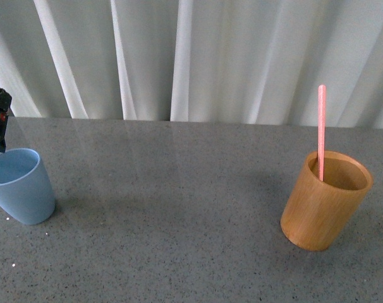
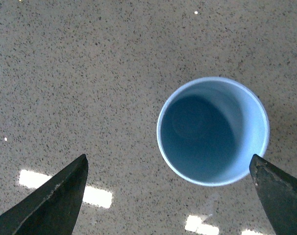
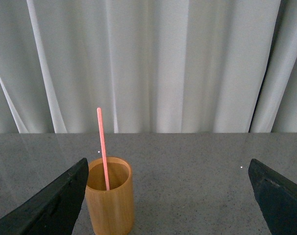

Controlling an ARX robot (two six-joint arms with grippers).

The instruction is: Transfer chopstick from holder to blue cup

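- Slim pink chopstick [image 1: 321, 129] stood upright inside the thick-walled cylindrical wooden holder [image 1: 324, 205] on the speckled table [image 1: 179, 208].
- Matte blue cup [image 1: 18, 186] sat well apart, under the spread left gripper [image 2: 168, 156].
- Right gripper [image 3: 168, 161] gaped wide, facing the holder.

Bright diffuse light, perhaps through curtain [image 1: 210, 57]; soft shadows; glare patches on table [image 2: 97, 197]; focus sharp.

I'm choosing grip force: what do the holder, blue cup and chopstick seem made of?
The holder looks like bamboo or wood: orange-brown, thick-walled, soft sheen. The blue cup looks like matte plastic: even light-blue colour, thin smooth rim. The chopstick is smooth, uniform pink; plastic or lacquered wood, I cannot tell.
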